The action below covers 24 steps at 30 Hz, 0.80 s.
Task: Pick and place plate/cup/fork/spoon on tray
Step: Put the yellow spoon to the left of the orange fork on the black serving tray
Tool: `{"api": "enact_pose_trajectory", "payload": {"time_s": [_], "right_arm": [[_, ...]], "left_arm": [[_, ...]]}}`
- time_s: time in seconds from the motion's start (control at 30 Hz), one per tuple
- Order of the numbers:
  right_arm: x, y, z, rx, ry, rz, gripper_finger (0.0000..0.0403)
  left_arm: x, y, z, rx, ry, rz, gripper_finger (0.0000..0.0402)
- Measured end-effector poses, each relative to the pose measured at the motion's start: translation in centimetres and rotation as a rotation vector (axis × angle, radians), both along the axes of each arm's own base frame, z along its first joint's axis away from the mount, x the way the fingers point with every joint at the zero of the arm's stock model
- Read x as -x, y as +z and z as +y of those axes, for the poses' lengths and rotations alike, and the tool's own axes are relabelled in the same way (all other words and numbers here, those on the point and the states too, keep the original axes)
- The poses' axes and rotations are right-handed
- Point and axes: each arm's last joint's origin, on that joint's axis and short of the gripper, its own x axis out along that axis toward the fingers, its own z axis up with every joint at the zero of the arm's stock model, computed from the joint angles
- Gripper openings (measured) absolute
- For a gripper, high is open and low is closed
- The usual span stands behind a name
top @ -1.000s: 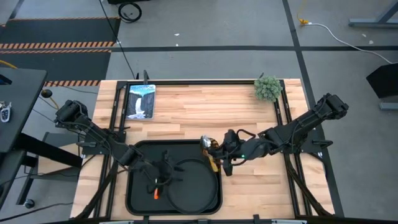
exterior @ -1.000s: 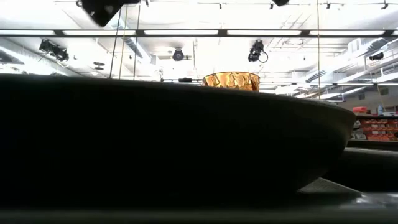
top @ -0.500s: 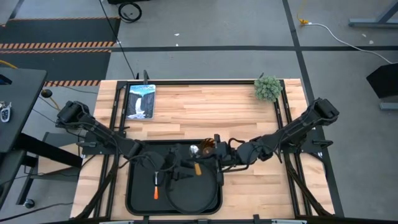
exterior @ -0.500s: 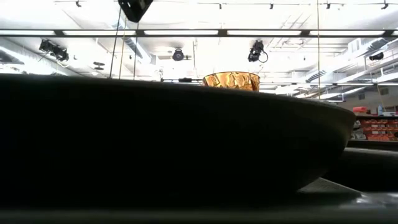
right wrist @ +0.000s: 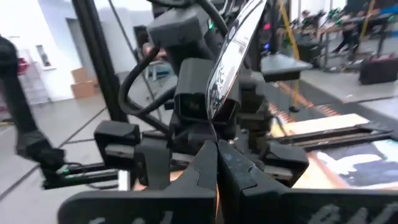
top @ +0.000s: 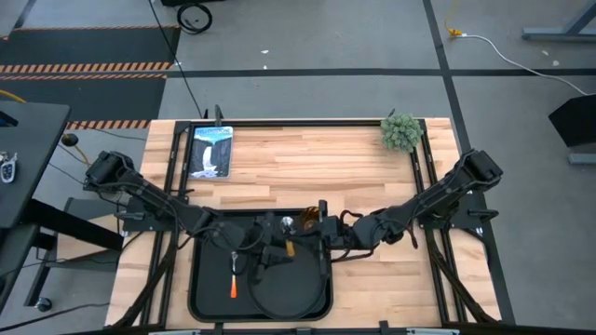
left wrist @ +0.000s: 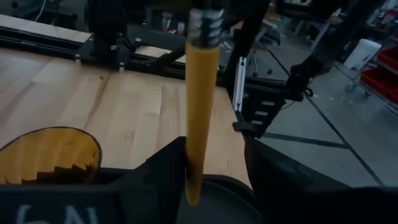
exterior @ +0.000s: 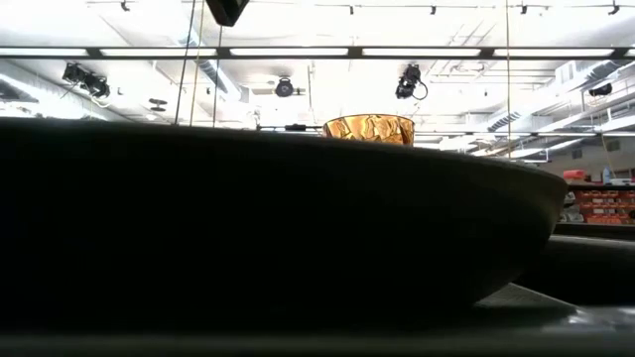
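Handover over the tray point(top: 200, 279): the right gripper point(top: 321, 237) stayed pinched on the spoon point(left wrist: 200, 112), whose yellow handle stood between the left gripper's point(top: 270, 244) spread fingers. Light, stiff and slick, the spoon is probably best gripped mid-handle, clear of its glossy metal bowl. Matte black plate point(top: 289, 293), red-handled fork point(top: 233, 279) and ribbed amber cup point(left wrist: 46, 155) were on the tray.

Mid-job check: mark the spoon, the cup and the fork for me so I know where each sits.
spoon point(left wrist: 200, 118): left wrist view, middle of its yellow-orange handle.
cup point(exterior: 369, 128): low view, amber wall showing above the dark rim in front.
fork point(top: 232, 279): high view, red-orange handle, lying in the tray.
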Motion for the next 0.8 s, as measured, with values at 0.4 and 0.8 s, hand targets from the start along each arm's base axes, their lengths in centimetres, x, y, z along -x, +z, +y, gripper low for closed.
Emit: {"api": "enact_pose_trajectory", "payload": {"time_s": [0.4, 0.8], "right_arm": [[0.2, 1.1, 0.3, 0.047, -0.011, -0.108, 0.0001], [0.2, 1.2, 0.4, 0.025, 0.003, -0.11, 0.0037]], "left_arm": [[-0.4, 0.0, 0.8, -0.018, 0.028, 0.0, 0.0133], [-0.3, 0.0, 0.7, -0.044, 0.017, -0.005, 0.003]]}}
